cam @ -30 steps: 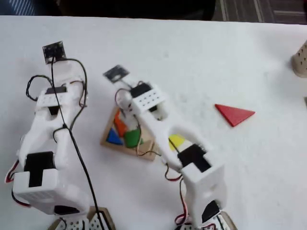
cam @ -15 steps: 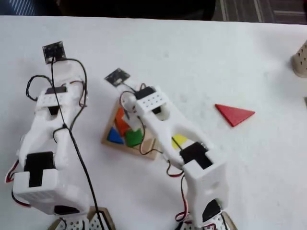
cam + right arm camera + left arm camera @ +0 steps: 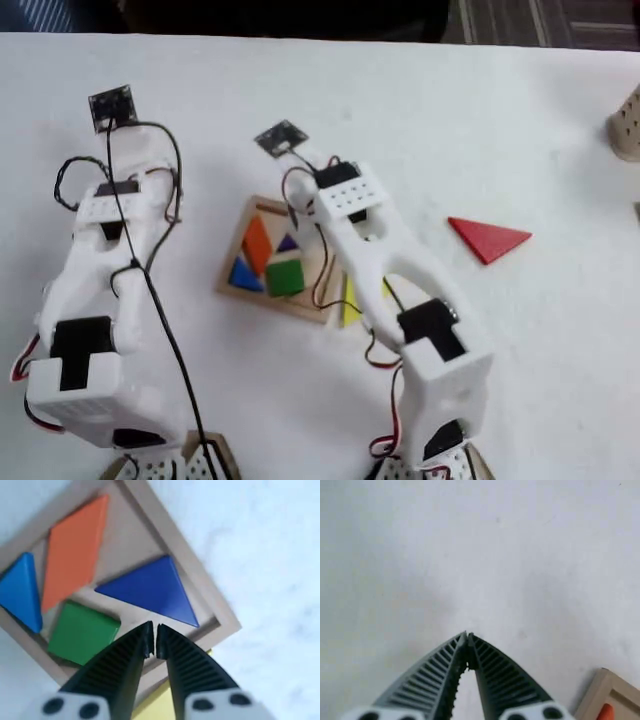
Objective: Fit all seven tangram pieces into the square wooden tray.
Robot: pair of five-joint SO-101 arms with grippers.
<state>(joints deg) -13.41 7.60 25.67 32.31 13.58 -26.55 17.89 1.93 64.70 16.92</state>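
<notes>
nearest, at the front of the white table: two white arm bases side by side, black cables trailing up each.

a little farther in, the left gripper: closed, ribbed fingers meeting at the tips with nothing between them, above bare tabletop. just beside it, one corner of the wooden tray, with a sliver of the orange parallelogram inside that corner.

then the right gripper: fingers drawn together too, only a hairline gap at the tips, gripping nothing. poised over the tray's right side, close above the green square and the dark blue triangle.

under the right arm, outside the tray: the yellow triangle, partly hidden by the arm. touching the rim or just beside it, cannot tell which.

between the two arms, the tray itself, turned at an angle to the table's edge. inside, four pieces: green square toward the near side, small blue triangle next to it, orange parallelogram beyond those two, dark blue triangle along the rim on the right arm's side. bare wood showing among them.

farther out on the right arm's side, well apart from the tray: the red triangle, flat on the table.

farthest, at the table's edge on that side: a beige perforated object, cut off by the frame.
</notes>
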